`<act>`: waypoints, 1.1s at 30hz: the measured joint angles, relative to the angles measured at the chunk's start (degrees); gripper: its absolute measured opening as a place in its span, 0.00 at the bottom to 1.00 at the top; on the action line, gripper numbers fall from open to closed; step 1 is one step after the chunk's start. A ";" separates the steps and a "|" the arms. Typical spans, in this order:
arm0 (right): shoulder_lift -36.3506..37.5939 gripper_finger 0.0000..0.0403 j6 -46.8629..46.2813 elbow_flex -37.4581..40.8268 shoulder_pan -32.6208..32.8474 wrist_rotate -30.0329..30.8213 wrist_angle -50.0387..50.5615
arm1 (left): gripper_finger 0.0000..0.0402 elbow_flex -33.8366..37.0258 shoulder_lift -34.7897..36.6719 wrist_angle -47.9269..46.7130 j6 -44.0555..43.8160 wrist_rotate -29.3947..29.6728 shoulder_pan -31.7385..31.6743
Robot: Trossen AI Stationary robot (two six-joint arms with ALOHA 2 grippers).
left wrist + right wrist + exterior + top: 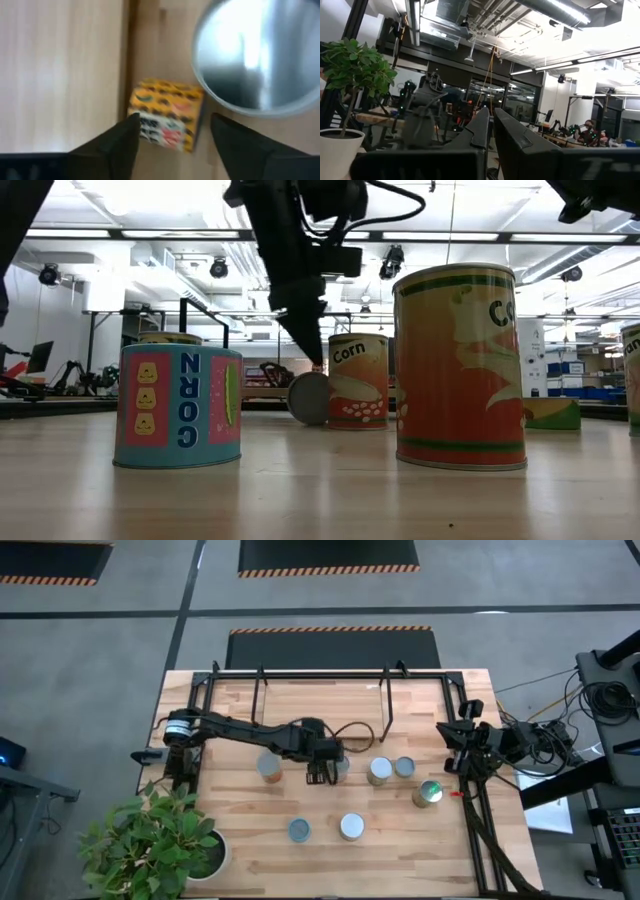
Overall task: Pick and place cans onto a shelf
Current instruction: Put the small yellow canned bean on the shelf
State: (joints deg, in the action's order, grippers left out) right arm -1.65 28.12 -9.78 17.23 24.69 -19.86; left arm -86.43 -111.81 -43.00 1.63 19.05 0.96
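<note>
1. Left claw [320, 778] hangs mid-desk, fingers apart, holding nothing, just beside a can [342, 767].
2. Six more cans stand or lie scattered on the desk [250, 840].
3. Right claw [447, 748] waits at the right edge, fingers together.

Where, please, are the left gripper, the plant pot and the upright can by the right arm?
left gripper [320, 778], high view, between fingertips.
plant pot [219, 858], high view, white rim.
upright can [429, 792], high view, its green top.
</note>
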 joint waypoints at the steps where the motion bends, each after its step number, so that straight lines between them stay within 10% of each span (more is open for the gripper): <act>1: 0.00 0.04 0.00 0.00 0.00 0.00 0.02 | 0.61 0.00 -0.02 0.64 0.74 -0.04 -0.58; 12: 0.00 0.04 -0.01 0.00 -0.01 0.00 0.35 | 0.82 -0.02 -0.07 0.54 7.37 -10.68 -5.57; 33: 0.00 0.04 0.63 0.00 -0.01 0.00 0.59 | 0.83 0.01 -2.22 0.48 6.81 -13.13 -6.66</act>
State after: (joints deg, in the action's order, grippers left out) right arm -1.65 28.75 -9.78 17.23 24.69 -19.28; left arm -86.42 -114.03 -42.52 8.44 5.92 -5.69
